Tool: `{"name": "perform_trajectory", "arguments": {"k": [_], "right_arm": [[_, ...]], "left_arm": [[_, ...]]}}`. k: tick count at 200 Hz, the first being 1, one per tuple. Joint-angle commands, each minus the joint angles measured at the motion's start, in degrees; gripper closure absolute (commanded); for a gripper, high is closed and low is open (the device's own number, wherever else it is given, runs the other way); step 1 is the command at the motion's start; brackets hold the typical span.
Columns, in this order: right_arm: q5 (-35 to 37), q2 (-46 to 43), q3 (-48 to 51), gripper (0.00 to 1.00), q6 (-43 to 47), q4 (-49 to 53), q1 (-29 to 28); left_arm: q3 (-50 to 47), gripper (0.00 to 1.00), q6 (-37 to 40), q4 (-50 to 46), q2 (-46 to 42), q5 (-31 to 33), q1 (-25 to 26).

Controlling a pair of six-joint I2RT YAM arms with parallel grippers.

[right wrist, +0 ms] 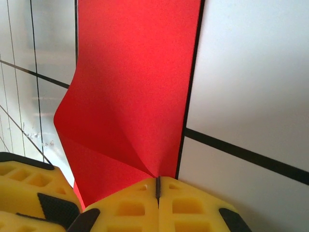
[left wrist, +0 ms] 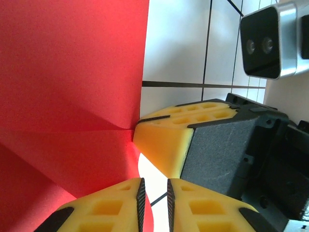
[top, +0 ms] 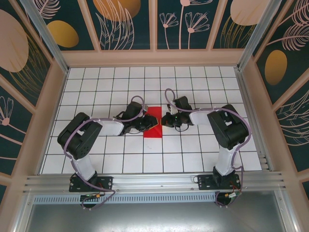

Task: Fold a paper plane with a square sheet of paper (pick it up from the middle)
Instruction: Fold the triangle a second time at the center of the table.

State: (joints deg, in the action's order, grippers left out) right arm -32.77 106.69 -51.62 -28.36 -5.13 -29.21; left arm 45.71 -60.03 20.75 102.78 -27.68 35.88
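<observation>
A white tabletop (top: 96,159) with dark grid lines is lying under even light. Pale wooden framing (top: 154,57) is boxing it in, teal wall panels (top: 125,24) are showing gold and pink flowers, and an aluminium rail (top: 154,180) is running along the near edge.

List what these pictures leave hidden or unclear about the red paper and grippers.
Top view: the left gripper and right gripper cover the red paper's sides; creases are too small to read.
Left wrist view: the paper runs past the frame's left edge; whether the left jaws grip it is cut off below.
Right wrist view: the shut jaws hide the paper's pinched edge.
</observation>
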Motion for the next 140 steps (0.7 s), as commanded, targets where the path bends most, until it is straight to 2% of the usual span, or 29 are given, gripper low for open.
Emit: {"name": "perform_trajectory", "arguments": {"k": [1, 140], "right_arm": [[0.78, 0.86, -1.91, 0.98, 1.46, 1.19, -0.14], [1.90, 0.87, -2.86, 0.98, 1.99, 2.14, -0.14]], "left_arm": [[1.21, 0.77, 1.36, -0.19, 1.33, -0.87, -0.37], [1.22, 0.77, 1.41, -0.10, 3.20, -1.06, -0.39]]}}
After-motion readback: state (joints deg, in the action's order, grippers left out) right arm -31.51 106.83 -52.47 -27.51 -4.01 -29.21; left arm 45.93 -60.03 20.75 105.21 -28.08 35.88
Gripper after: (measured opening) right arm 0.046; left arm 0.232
